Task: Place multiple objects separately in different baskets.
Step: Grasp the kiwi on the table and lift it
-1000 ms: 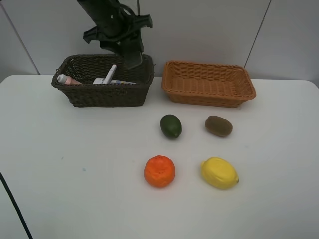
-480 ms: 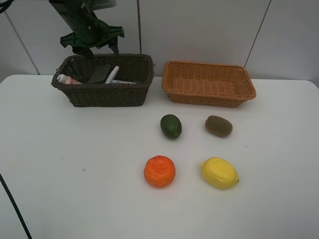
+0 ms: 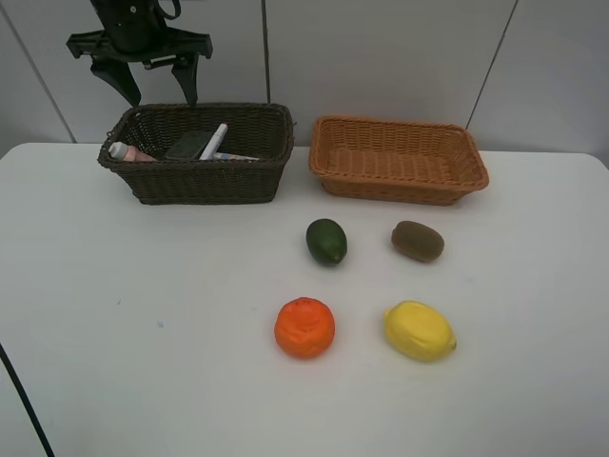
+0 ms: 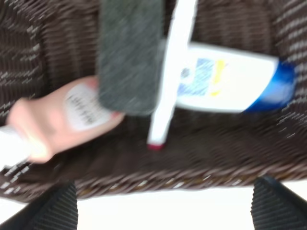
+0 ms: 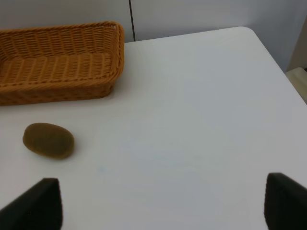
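Exterior high view shows the left pincer (image 3: 159, 93) spread wide above the dark grey eraser block (image 3: 188, 144).

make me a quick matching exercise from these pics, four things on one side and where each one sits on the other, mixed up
Column A
1. dark grey eraser block
2. brown kiwi
3. orange
4. light orange-tan basket

Column B
a. on the table, left of the yellow lemon
b. right of the dark brown basket in the high view
c. on the table, right of the green fruit
d. inside the dark brown basket

Pairs: 1-d, 2-c, 3-a, 4-b
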Tool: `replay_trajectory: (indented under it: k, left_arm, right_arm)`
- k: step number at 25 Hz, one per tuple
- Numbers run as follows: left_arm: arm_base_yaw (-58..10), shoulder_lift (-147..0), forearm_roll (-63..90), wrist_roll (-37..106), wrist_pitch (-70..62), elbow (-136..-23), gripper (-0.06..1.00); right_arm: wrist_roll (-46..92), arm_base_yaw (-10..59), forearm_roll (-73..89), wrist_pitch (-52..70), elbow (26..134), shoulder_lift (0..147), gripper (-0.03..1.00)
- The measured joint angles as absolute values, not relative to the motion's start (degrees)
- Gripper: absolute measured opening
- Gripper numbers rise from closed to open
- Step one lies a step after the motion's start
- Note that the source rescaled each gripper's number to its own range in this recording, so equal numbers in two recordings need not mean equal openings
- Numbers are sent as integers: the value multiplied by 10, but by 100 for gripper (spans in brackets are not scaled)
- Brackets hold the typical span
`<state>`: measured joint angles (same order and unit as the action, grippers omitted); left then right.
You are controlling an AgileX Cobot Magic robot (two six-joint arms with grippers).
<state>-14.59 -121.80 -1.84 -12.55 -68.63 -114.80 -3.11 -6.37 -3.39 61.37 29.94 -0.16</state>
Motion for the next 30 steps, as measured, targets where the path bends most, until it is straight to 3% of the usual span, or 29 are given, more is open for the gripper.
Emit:
replay_trajectory:
  k: [10, 23, 30]
  left_arm:
    - [-26, -979, -35, -112, -686, -870, 94]
    - [-29, -504, -19, -63, -687, -458, 94]
    - [-29, -215, 0, -23, -689, -348, 94]
  right_arm:
    - [-31, -64, -34, 614, 299, -2, 99]
    - [-31, -64, -34, 614, 299, -2, 99]
    - [-31, -64, -34, 614, 299, -2, 99]
